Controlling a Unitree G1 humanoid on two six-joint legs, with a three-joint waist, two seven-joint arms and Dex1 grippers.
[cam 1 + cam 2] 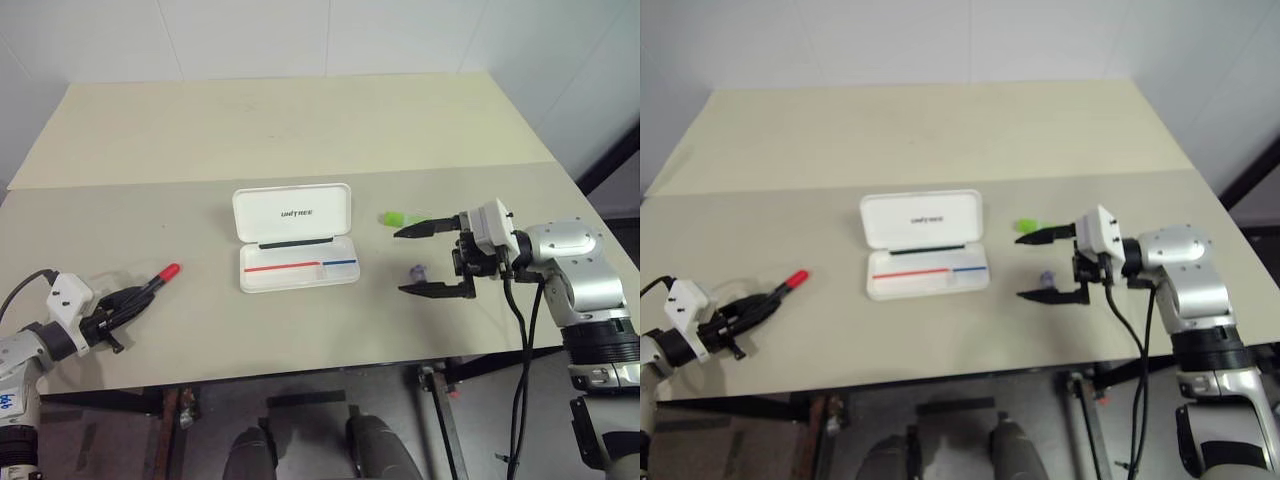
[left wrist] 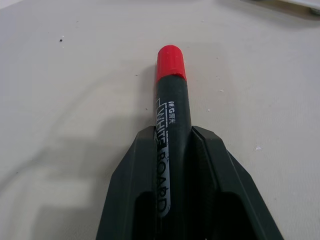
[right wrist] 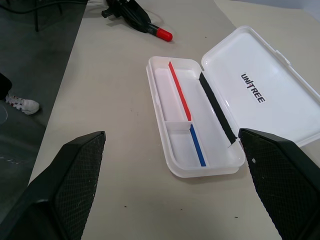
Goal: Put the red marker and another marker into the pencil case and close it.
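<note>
The red marker (image 1: 165, 273), a black barrel with a red cap, lies on the table at the near left. My left gripper (image 1: 132, 299) is shut on its barrel; in the left wrist view both fingers (image 2: 130, 170) press the marker (image 2: 170, 95), and the cap pokes out ahead. The white pencil case (image 1: 292, 213) lies open mid-table, lid folded back, red and blue stripes inside its tray (image 3: 176, 172). The other marker, a light-green highlighter (image 1: 400, 217), rests right of the case. My right gripper (image 1: 400, 261) hovers open just right of the case, its upper finger beside the highlighter.
A small purplish stubby object (image 1: 418, 271) sits on the table between the right gripper's fingers. The table's front edge runs close below both grippers. A seam crosses the table behind the case, with bare tabletop beyond it.
</note>
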